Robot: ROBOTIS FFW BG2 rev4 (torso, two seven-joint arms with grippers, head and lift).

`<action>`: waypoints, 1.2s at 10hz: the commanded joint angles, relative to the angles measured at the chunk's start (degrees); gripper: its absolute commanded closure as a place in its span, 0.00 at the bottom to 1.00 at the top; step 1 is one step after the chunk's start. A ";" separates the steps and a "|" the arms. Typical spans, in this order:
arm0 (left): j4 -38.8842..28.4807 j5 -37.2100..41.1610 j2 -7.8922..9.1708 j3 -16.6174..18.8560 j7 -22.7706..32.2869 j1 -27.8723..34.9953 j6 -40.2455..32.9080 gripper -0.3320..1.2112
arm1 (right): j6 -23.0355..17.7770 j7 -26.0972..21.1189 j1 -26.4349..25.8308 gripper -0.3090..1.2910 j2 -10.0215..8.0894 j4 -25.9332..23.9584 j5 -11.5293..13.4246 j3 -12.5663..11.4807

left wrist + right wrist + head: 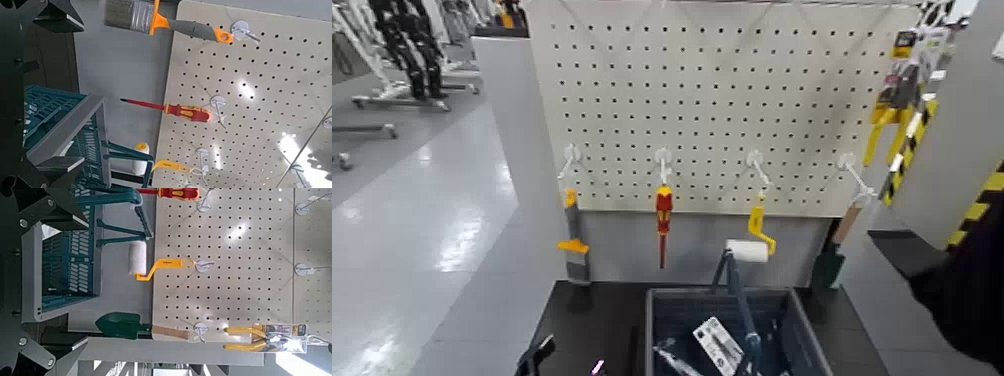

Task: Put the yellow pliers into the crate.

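Note:
The yellow pliers [892,112], on their white card with a black-and-yellow header, hang at the pegboard's upper right. They also show in the right wrist view [252,337]. The dark blue-grey crate [802,335] with its blue handle bar [737,290] stands below the board, and shows in both wrist views [51,117] [66,262]. My right gripper [74,280] is open and empty, well short of the board; its arm [957,290] is low at the right. My left gripper [66,90] is open and empty, low at the left [537,355].
On the pegboard [732,90] hang a paintbrush [572,240], a red-and-yellow screwdriver [663,215], a yellow-handled paint roller [756,235] and a green trowel [829,262]. A white packaged item [717,345] lies in the crate. Open floor lies to the left.

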 commanded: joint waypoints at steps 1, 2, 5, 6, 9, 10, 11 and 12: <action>2.37 0.85 0.08 -0.39 -0.86 -1.04 -3.88 0.29 | 0.24 0.62 -0.34 0.37 -0.13 0.24 -0.07 -0.01; 2.63 0.76 -0.01 -0.13 -1.74 -1.57 -3.35 0.29 | 0.42 1.06 -0.51 0.37 -0.48 0.16 -0.07 -0.01; 3.33 0.85 0.08 -0.39 -1.74 -2.36 -3.00 0.29 | 1.21 4.31 -0.95 0.37 -0.04 -1.16 -3.06 -2.82; 3.60 1.03 0.08 -0.48 -1.83 -2.62 -2.91 0.29 | 1.56 5.02 -1.30 0.37 0.13 -2.04 -2.97 -3.79; 3.86 1.20 0.17 -0.74 -1.91 -2.98 -2.47 0.29 | 9.47 7.92 -3.67 0.36 0.57 -7.05 -5.60 -10.38; 3.95 1.20 0.17 -0.74 -2.09 -2.98 -2.47 0.29 | 11.93 8.36 -4.55 0.37 0.57 -8.54 -6.83 -11.70; 3.95 1.20 0.17 -0.74 -2.09 -2.98 -2.47 0.29 | 14.39 9.24 -5.43 0.37 0.57 -10.04 -7.71 -13.46; 3.95 1.20 0.17 -0.83 -2.09 -2.98 -2.30 0.29 | 17.56 10.99 -6.84 0.37 0.22 -11.45 -9.21 -15.30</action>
